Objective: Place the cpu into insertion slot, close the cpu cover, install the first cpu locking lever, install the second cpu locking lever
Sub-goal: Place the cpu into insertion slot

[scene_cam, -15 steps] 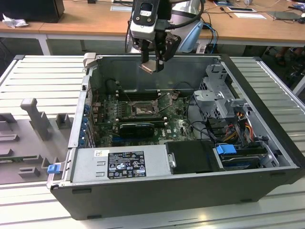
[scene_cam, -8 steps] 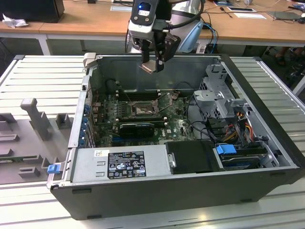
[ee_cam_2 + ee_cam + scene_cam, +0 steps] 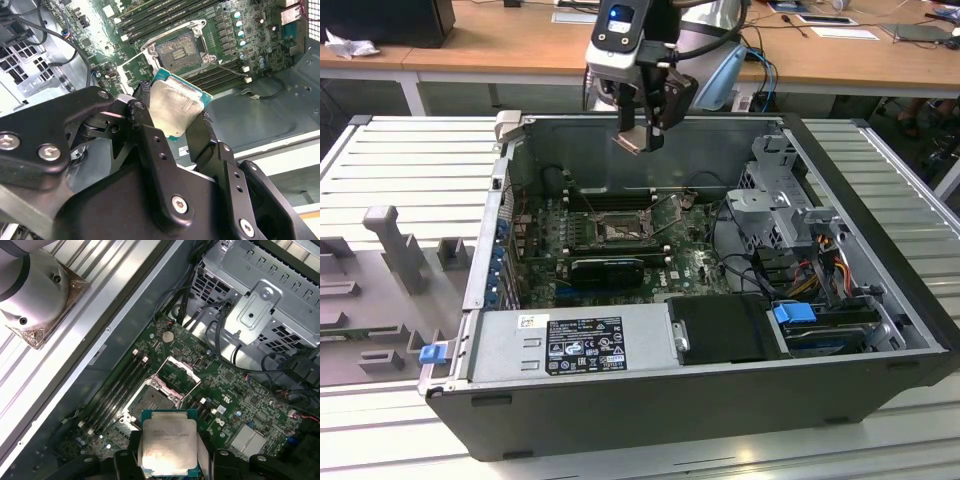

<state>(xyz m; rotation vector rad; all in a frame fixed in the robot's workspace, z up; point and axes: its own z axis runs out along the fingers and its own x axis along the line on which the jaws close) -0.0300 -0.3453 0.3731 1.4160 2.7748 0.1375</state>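
Note:
My gripper hangs over the open computer case, shut on the cpu. In both wrist views the cpu is a pale silver square on a green backing, pinched at two opposite edges by the black fingers. It is tilted and well above the board. The insertion slot lies bare below, with a dark centre and a metal rim. The cpu cover stands flipped open beside the slot.
Long black memory slots flank the socket. A black card lies across the board towards the power supply. A metal drive cage with cables fills the case's side on the exterior view's right. Case walls enclose the board.

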